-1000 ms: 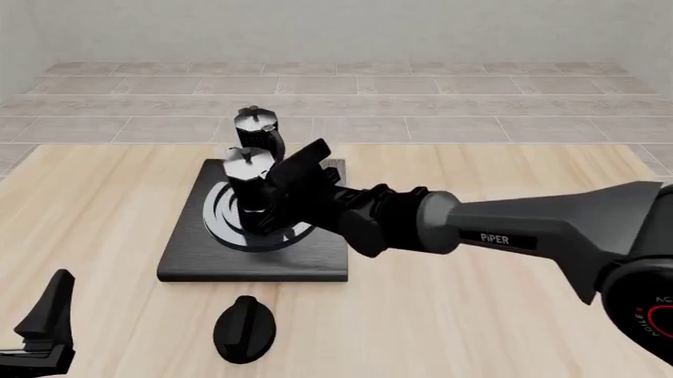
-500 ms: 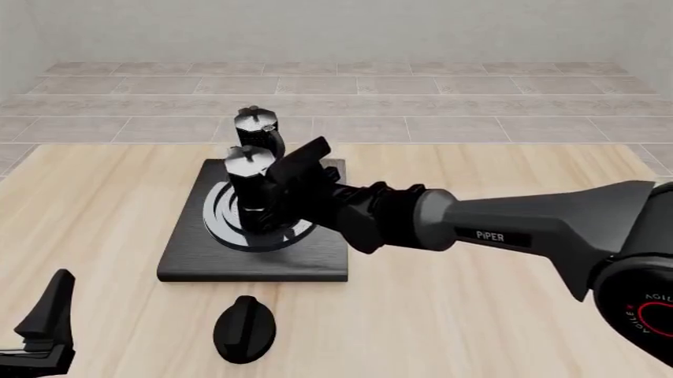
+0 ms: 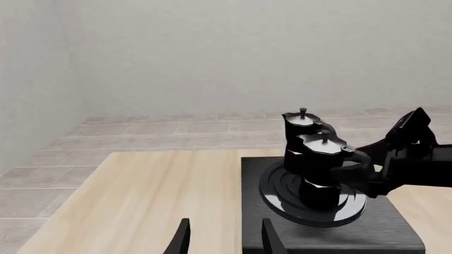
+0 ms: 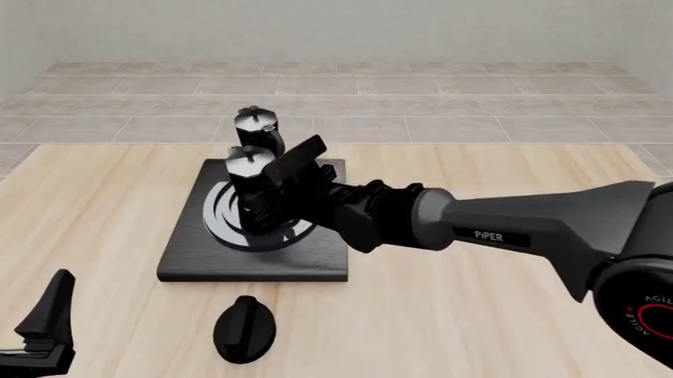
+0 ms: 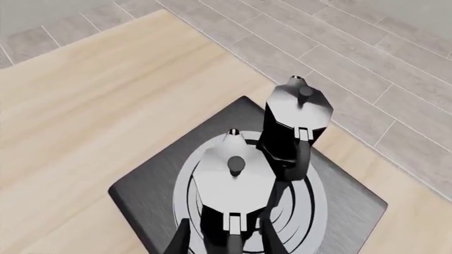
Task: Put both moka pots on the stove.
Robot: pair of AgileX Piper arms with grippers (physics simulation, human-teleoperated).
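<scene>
Two black moka pots with silvery lids stand upright on the stove. The near pot is on the silver rings, and the far pot stands just behind it. My right gripper is open, its fingers on either side of the near pot's handle, with a small gap on each side in the right wrist view. The far pot stands clear of it. My left gripper is open and holds nothing, low at the table's near left corner, well short of the stove.
A flat black oval knob lies on the wooden table in front of the stove. The right arm stretches across the table from the right. A tiled floor and a pale wall lie beyond the far table edge.
The right arm has crept slightly left, toward the near pot. Both pots and the left gripper have stayed in place.
</scene>
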